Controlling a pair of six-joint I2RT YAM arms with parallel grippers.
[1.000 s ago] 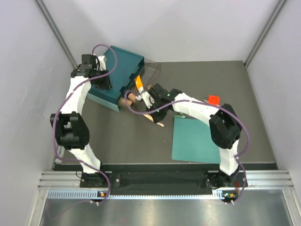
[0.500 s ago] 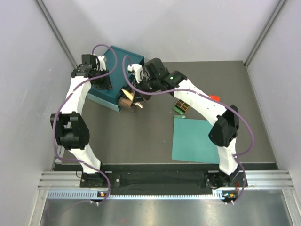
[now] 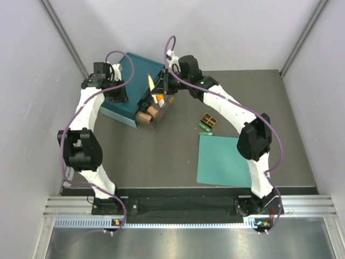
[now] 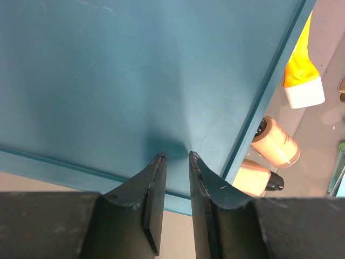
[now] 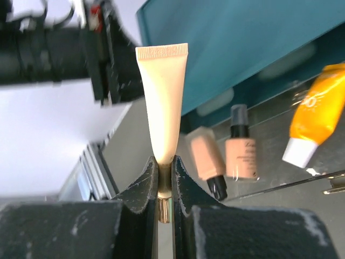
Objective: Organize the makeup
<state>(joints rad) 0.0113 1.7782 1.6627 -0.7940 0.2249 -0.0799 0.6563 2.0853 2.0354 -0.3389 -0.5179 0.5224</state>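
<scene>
Gripper on the right arm (image 5: 164,162): jaws clamped on the beige tube (image 5: 161,102) at its narrow neck, just above the cap, with the crimped end pointing away from the wrist. Overhead, that tube hangs in the air above the 3 o'clock edge of the teal box (image 3: 132,81), tip angled toward 11 o'clock. Left gripper (image 4: 176,156) is down at the box's flat top near its 9 o'clock side, jaws a narrow gap apart with nothing between them. The tips are right at the surface; can't tell whether they press on it. Box sits around 10 o'clock on the desk (image 3: 161,156). Clear tray (image 5: 272,137) juts out of the box's open side toward 4 o'clock. In the tray, two tan bottles (image 5: 241,151) with dark caps lie side by side at the 7 o'clock end, and the orange tube (image 3: 160,100), white cap, lies at their 1 o'clock. Loose on the desk, well apart from the tray at its 3 o'clock, is the dark palette (image 3: 207,119) with brown-gold squares. The slim green tube (image 3: 205,131) is just beside it at 6 o'clock. Flat teal mat (image 3: 223,159) lies at 5 o'clock of the palette, near the green tube but not touching it.
</scene>
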